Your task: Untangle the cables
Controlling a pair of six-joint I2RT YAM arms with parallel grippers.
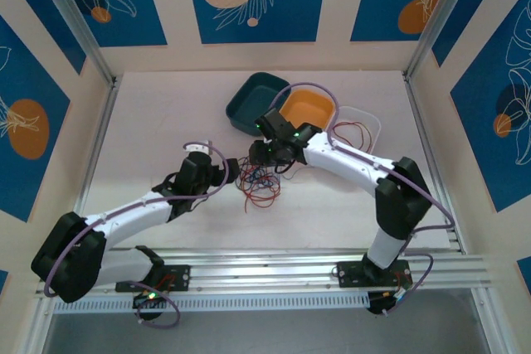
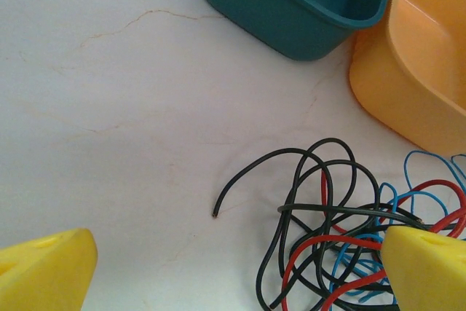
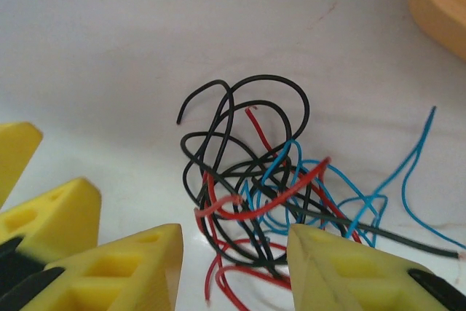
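Note:
The cables [image 1: 259, 185] lie in a tangled bundle of red, black and blue wires on the white table, mid-table. In the left wrist view the bundle [image 2: 342, 238] sits at the lower right, with one black end curling free to the left. My left gripper [image 2: 237, 276] is open wide, and its right fingertip [image 2: 429, 267] rests over the bundle's edge. My right gripper [image 3: 233, 271] is open just above the cables [image 3: 269, 180], which spread between and beyond its yellow fingers [image 3: 138, 267]. From above, the left gripper [image 1: 234, 173] is at the bundle's left and the right gripper [image 1: 262, 155] at its far side.
A teal bin [image 1: 247, 99] and an orange bin [image 1: 309, 109] stand just behind the bundle, and a clear tray [image 1: 365, 118] holding a red wire is right of them. The teal bin [image 2: 306, 12] and orange bin [image 2: 426, 71] are close ahead of the left gripper.

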